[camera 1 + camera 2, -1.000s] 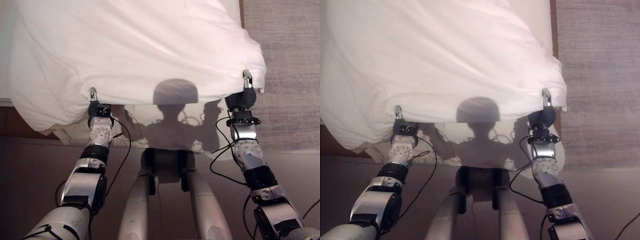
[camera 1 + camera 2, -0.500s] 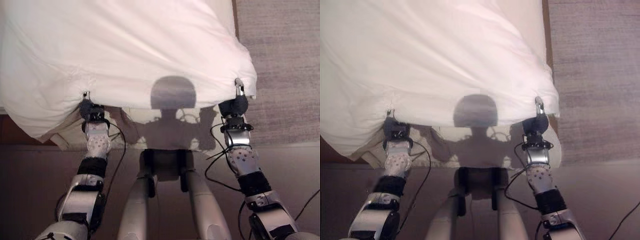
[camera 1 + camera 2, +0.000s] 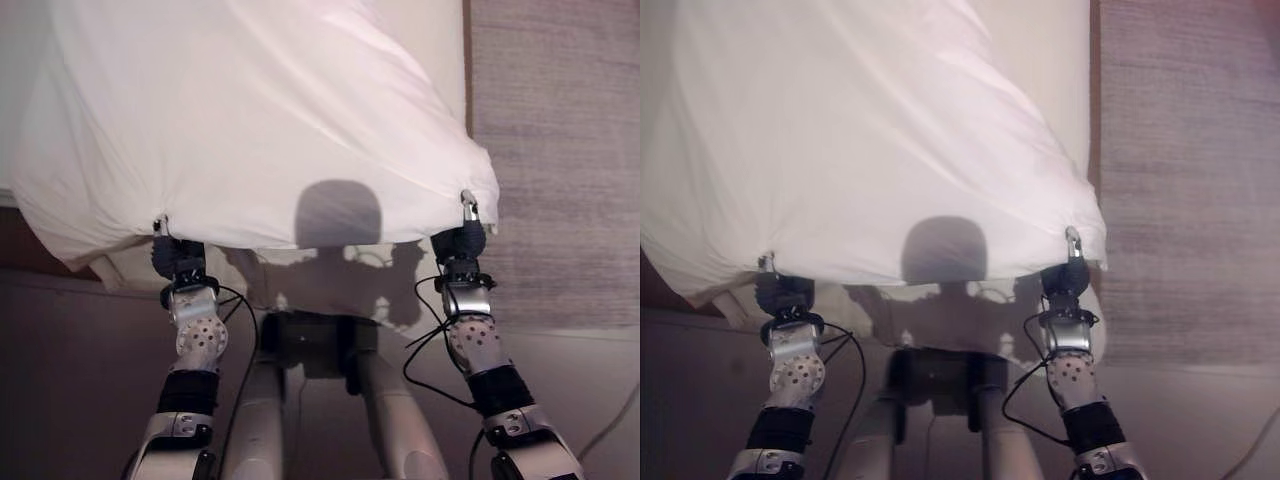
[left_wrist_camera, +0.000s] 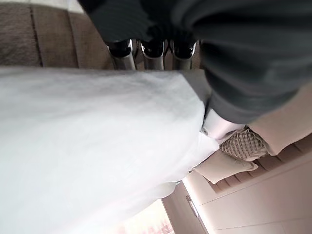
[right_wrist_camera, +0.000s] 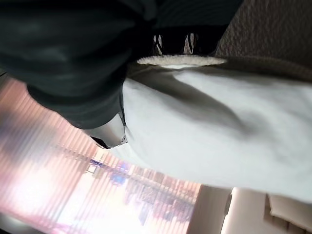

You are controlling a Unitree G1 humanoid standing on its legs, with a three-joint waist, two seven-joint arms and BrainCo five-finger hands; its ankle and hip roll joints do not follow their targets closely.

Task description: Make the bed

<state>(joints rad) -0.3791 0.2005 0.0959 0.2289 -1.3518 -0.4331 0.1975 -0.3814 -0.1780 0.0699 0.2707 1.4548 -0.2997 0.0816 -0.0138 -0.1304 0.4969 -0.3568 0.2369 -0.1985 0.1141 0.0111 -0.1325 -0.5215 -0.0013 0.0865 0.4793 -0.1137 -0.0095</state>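
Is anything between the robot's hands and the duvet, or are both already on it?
Nothing visible stands between them. The left hand and the right hand each pinch the near edge of the white duvet, holding it lifted and spread over the bed. A patterned cushion lies up by the headboard.

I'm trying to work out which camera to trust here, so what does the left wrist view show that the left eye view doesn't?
Left wrist view: cushions lying beyond the duvet, one with a woven pattern, against a pale padded headboard, and the left hand's fingers curled over the cloth edge from close up. Left eye view: the right hand pinching the other corner, and the grey carpet beside the bed. Both: the white duvet and the left hand holding its edge.
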